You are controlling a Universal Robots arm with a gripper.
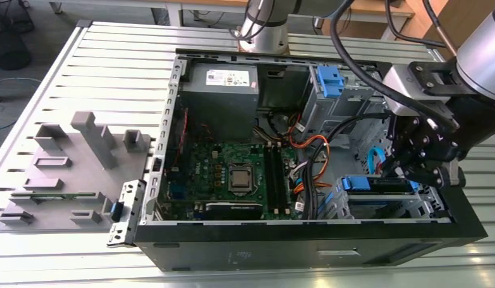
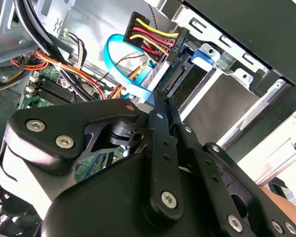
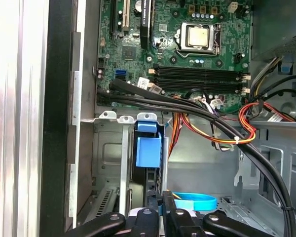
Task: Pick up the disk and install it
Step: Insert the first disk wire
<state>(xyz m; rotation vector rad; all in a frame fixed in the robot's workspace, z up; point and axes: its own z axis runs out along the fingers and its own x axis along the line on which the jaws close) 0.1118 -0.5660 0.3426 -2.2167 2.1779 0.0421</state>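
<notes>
I see the open computer case [image 1: 311,243], motherboard [image 1: 231,174] toward the exterior view's left. Disk [image 1: 379,185] sits in the lower drive bay at the exterior view's right. Gripper [image 1: 423,174] is over it, fingers together, clamped on nothing.

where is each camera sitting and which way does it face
Exterior view: off the arm, above, looking down into the open black computer case on the slatted metal table; the arm and black gripper hang over the blue-framed silver disk.
Second wrist view: on the wrist, looking along the gripper toward the disk's bay.
First wrist view: on the wrist, facing the green motherboard; gripper linkage at the edge.
Shared: all show the motherboard; both wrist views show the light blue flat cable.
</notes>
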